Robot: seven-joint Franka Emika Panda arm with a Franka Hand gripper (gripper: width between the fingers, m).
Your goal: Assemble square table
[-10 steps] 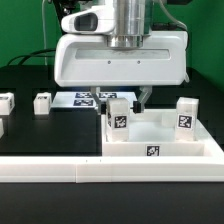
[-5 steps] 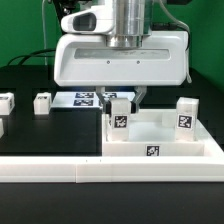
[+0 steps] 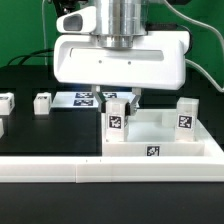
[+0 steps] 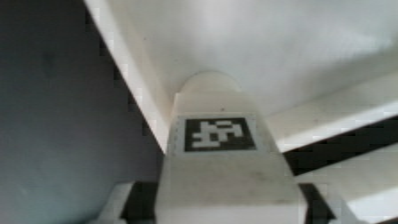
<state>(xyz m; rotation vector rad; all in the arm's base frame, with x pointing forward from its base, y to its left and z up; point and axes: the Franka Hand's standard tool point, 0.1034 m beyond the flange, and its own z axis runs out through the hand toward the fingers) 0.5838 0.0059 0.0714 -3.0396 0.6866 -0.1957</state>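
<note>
Hand (image 3: pixel 121 98) pinching upright tagged leg (image 3: pixel 118 120) between fingers (image 4: pixel 123 202), at square tabletop (image 3: pixel 188 150) corner on exterior view's left. Second leg (image 3: pixel 185 115) upright at near right corner. Tabletop on black table (image 3: pixel 50 135), against white rail (image 3: pixel 60 171). Two loose legs (image 3: pixel 41 102) apart on table.

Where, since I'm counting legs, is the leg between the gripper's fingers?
In the exterior view the leg stands upright at the square table's near corner on that view's left, under the gripper, right of the marker board.
</note>
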